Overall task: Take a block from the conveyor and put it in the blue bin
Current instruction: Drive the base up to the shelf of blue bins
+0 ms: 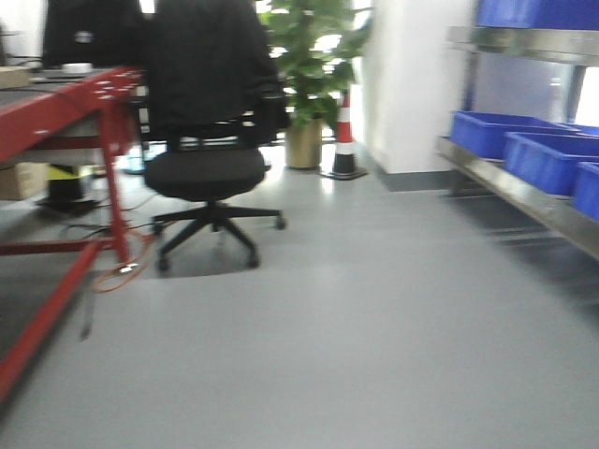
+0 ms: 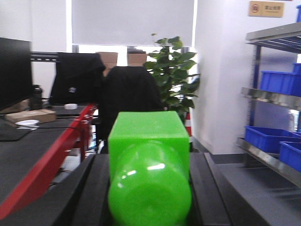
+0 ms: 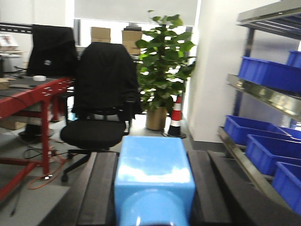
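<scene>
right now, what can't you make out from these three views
Conveyor: in no view.
Front view: neither block shows; blur smears the blue bins, whose walls hide their insides.
Left wrist view: green block hides what lies beyond it; the bottom edge cuts it off; wall sign too small to read.
Right wrist view: blue block cut off by the bottom edge, its underside hidden.

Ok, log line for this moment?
left gripper: shut on green block | right gripper: shut on blue block | blue bins: on shelf | conveyor: not in view
</scene>
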